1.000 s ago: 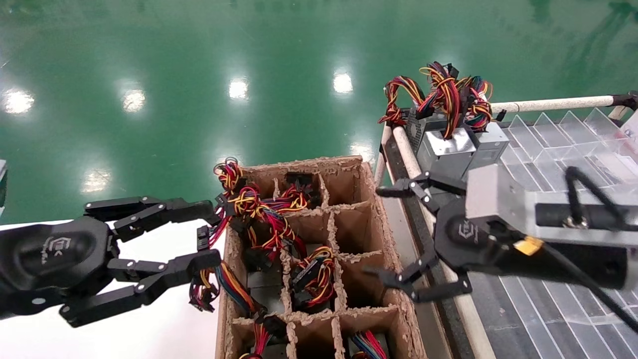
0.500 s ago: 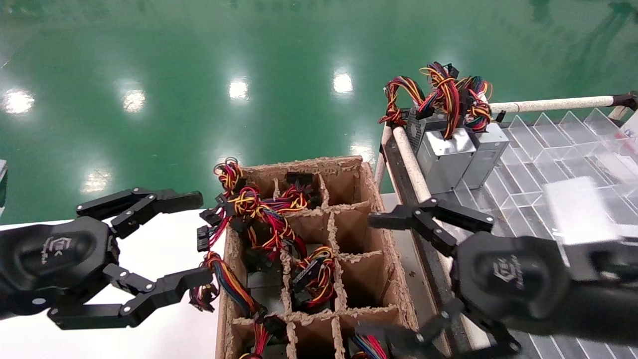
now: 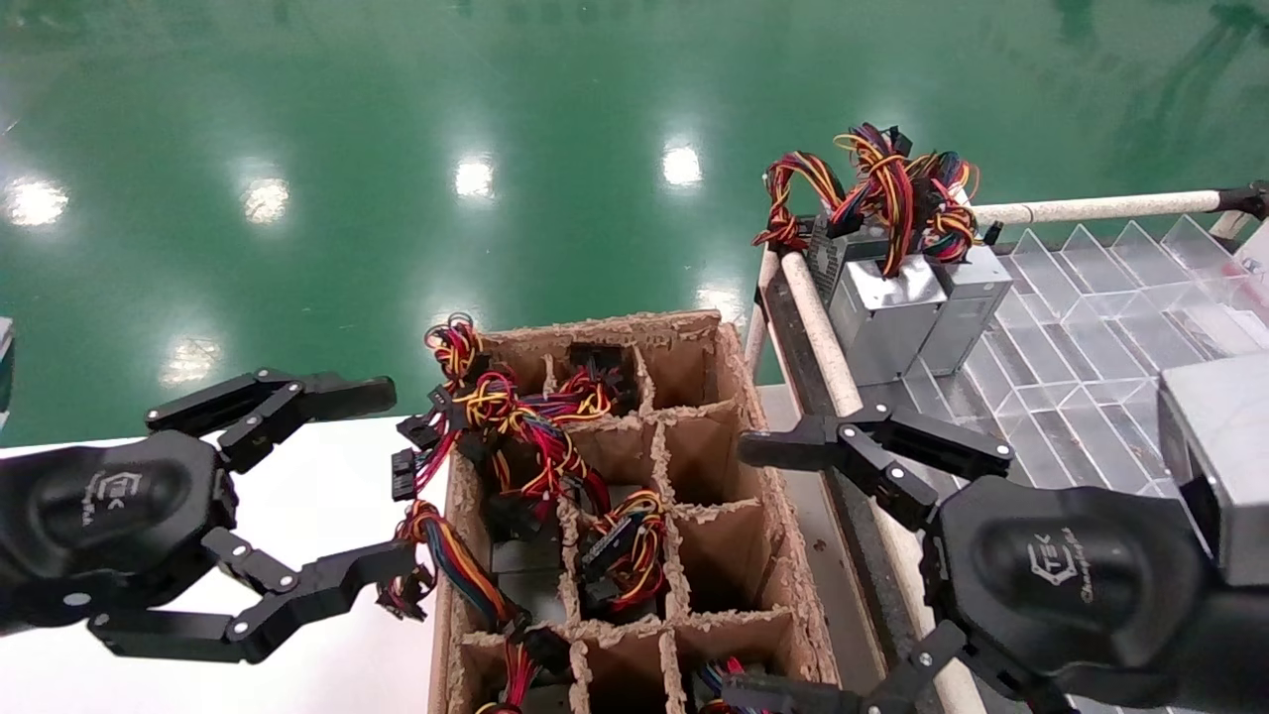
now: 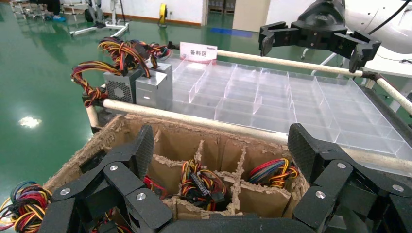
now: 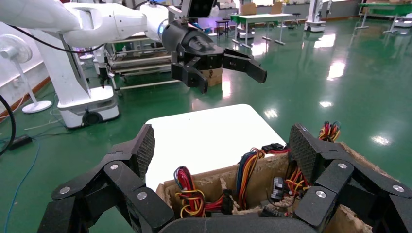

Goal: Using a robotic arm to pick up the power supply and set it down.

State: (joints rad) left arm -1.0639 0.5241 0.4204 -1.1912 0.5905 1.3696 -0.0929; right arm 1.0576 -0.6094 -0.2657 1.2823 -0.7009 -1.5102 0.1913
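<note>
1. The power supply (image 3: 967, 309), a dull-grey metal box, is standing upright at the far left corner of the clear divided tray (image 3: 1100, 327), with its red, yellow, black and blue wire bundle (image 3: 907, 193) rising from its top.
2. It is touching a shinier silver unit (image 3: 882, 317) on its left, and three units are standing together in that corner; nothing is gripping any of them.
3. My right end effector (image 3: 783, 565), on its silver-grey wrist block (image 3: 1219, 456), is hanging released, fingers spread wide, over the gap between the tray's rail (image 3: 823, 347) and the cardboard box (image 3: 634, 516). It is well apart from the power supply and holding nothing.
4. My left end effector (image 3: 387, 486) is hovering over the white counter (image 3: 297, 654) just beside the box's left wall, also released, its two fingers spread around loose wires hanging over the box edge, not gripping them.
5. The cardboard box is split by dividers into compartments; I am counting at least three holding wire-bundled units, and the right-hand column that I can see looks bare except for a wired unit in its near compartment.
6. The left wrist view is showing all three upright units (image 4: 145, 87) behind the rail, with a white label card (image 4: 197, 51) standing behind them.
7. The green floor (image 3: 397, 149) is lying beyond everything.
</note>
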